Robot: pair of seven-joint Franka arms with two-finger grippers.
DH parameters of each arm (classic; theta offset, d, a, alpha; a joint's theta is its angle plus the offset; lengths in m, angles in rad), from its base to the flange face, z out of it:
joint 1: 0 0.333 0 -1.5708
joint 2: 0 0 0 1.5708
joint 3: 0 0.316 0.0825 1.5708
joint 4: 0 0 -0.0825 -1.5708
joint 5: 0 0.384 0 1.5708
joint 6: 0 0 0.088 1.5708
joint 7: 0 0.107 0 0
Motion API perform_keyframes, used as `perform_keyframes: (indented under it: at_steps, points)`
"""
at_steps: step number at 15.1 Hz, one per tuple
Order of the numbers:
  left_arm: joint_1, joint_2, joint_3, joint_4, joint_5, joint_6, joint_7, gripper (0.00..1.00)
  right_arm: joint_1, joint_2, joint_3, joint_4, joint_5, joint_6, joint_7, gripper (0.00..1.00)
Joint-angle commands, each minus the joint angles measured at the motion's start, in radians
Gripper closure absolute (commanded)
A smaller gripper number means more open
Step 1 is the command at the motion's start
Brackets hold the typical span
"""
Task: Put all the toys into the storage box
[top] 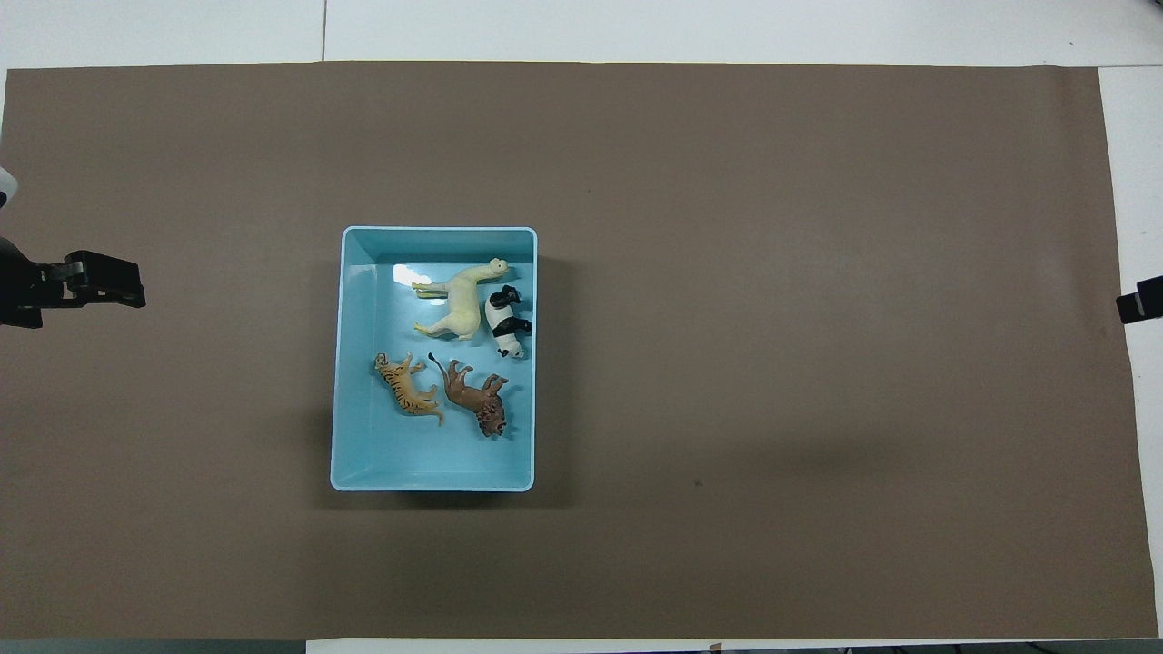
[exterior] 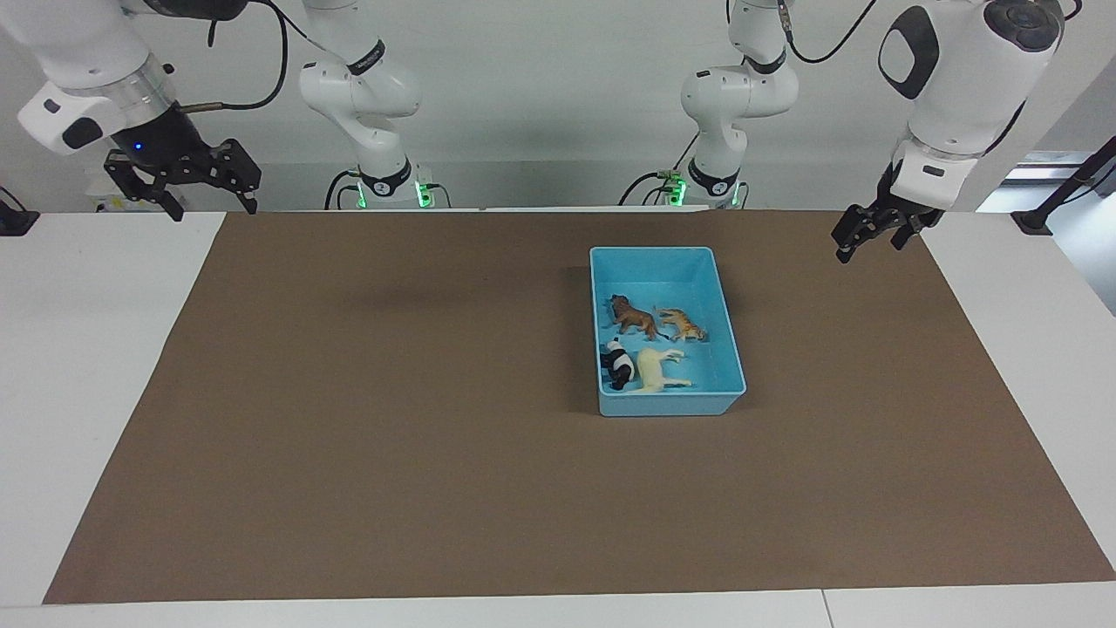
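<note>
Arms: glossy white rounded shells, dark grey joint caps and bands
Cables: black, looping along the upper links
Grippers: black, linkage-style fingers
Right wrist: silver ring, small blue light
Bases: green lights, black collars

White table (exterior: 87,349) under a brown mat (exterior: 392,436); light blue storage box (exterior: 724,349) on the mat.

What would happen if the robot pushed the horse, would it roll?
Probably not: the horse lies flat on its side in the box, so it would likely slide. It looks like stiff plastic, so it should keep its shape. A push could bump it into the panda close beside it.
</note>
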Motion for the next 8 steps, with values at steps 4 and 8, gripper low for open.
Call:
perform_keyframes:
  at_steps: [4,8]
  points:
    - [0.012,0.01,-0.005,0.026,-0.036,-0.036,0.025,0.0,-0.057,-0.044,0.017,-0.093,-0.029,0.093,-0.017,0.0]
    - [0.011,0.025,-0.005,0.063,-0.036,-0.076,0.025,0.0,-0.074,-0.023,0.071,-0.045,-0.079,0.076,-0.012,0.0]
